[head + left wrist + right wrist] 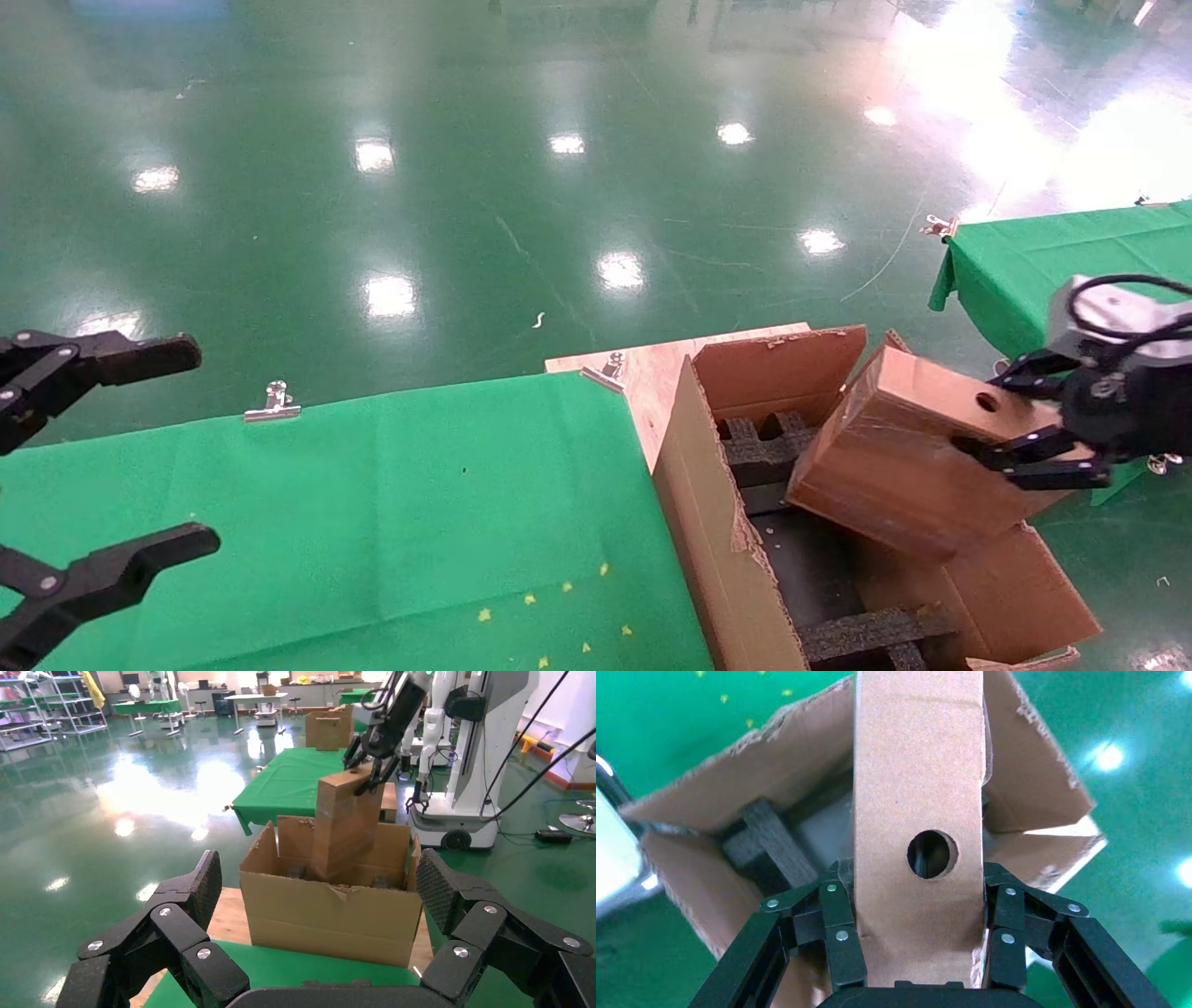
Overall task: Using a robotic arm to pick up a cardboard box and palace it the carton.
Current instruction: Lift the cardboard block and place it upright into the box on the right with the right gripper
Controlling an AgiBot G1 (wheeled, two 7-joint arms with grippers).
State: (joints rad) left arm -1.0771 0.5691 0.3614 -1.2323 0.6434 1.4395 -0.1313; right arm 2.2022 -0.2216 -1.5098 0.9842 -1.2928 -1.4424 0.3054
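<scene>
Left gripper (102,447) sits closest, at the left edge of the head frame over the green cloth (391,522), fingers spread wide, nothing between them. Over at centre right, the right gripper (1034,419) is clamped on the cardboard box (894,466), pinching its narrow holed face from both sides. The box hangs tilted, its lower end dipping into the open carton (708,522), above the black foam inserts (866,629).

carton (708,522) open-topped, black foam inserts (866,634) lining its ends (middle free), cardboard box (903,457) overhead
</scene>
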